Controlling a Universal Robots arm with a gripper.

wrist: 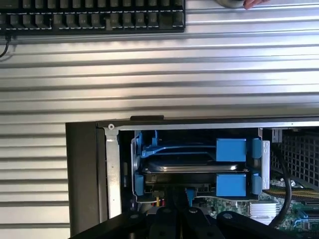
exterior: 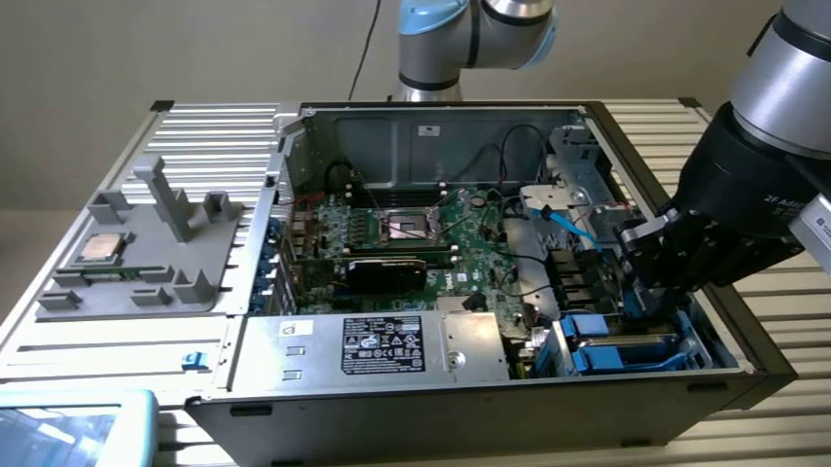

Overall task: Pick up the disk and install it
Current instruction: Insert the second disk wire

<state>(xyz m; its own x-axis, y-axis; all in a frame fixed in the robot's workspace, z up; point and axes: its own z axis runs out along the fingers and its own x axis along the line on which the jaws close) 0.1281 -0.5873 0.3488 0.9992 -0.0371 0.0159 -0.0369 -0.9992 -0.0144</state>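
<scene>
Silver-grey disk (wrist: 192,167) in blue carrier, seated in bay

- You see the disk (wrist: 192,167) as silver-grey metal in a bright blue carrier frame (wrist: 231,149).
- Your gripper (exterior: 649,282) is black; the arm (exterior: 468,29) above it is silver with pale blue caps.
- The motherboard (exterior: 442,243) is green.
- The power supply box (exterior: 389,345) is silver with a black label.
- The table (wrist: 159,74) shows pale horizontal ribbing.
- The keyboard (wrist: 92,15) is black.

Arm angled downward, black end effector (exterior: 656,292) low, its fingers pressed fully together.
</scene>
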